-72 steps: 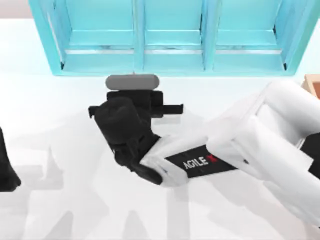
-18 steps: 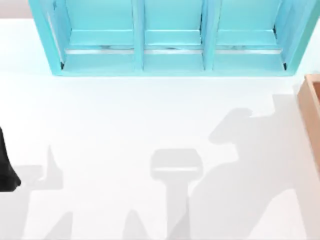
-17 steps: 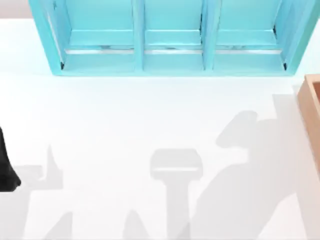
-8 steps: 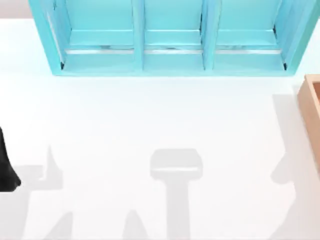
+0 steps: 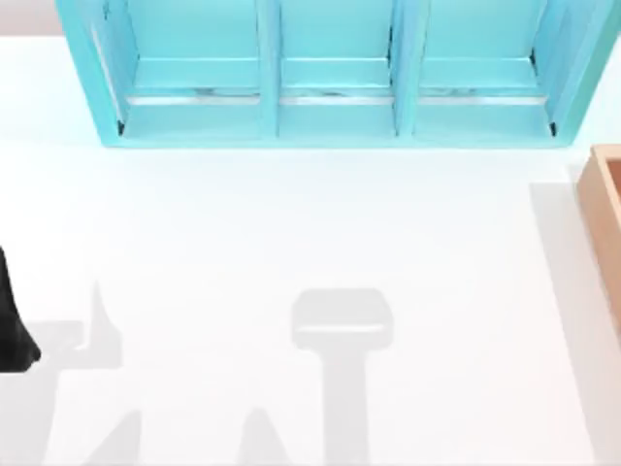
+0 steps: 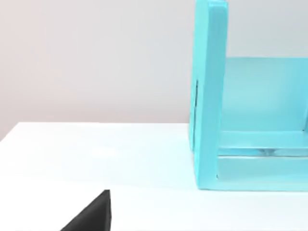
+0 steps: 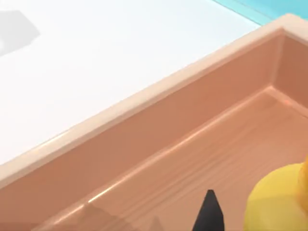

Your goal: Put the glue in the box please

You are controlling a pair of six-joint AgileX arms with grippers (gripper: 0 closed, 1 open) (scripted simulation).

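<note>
The glue appears as a rounded yellow shape low inside the box, its cap and label out of frame. The box is tan wood-coloured with thick straight walls, and its floor and inner corner spread across the right wrist view. In the top view the box sits at the table's right edge. A black tip of my right gripper hangs over the box floor just beside the glue; whether it touches the glue I cannot tell. My left arm stays parked at the left edge, with a black part of its gripper above the table.
A big turquoise three-compartment shelf unit stands along the back of the table. Its side wall rises close to the left wrist camera. Grey shadows lie on the white tabletop near the front.
My right arm has left the middle of the table and gone out of the top view to the right. Its shadow slid rightward and off the tabletop. The left arm has not moved.
</note>
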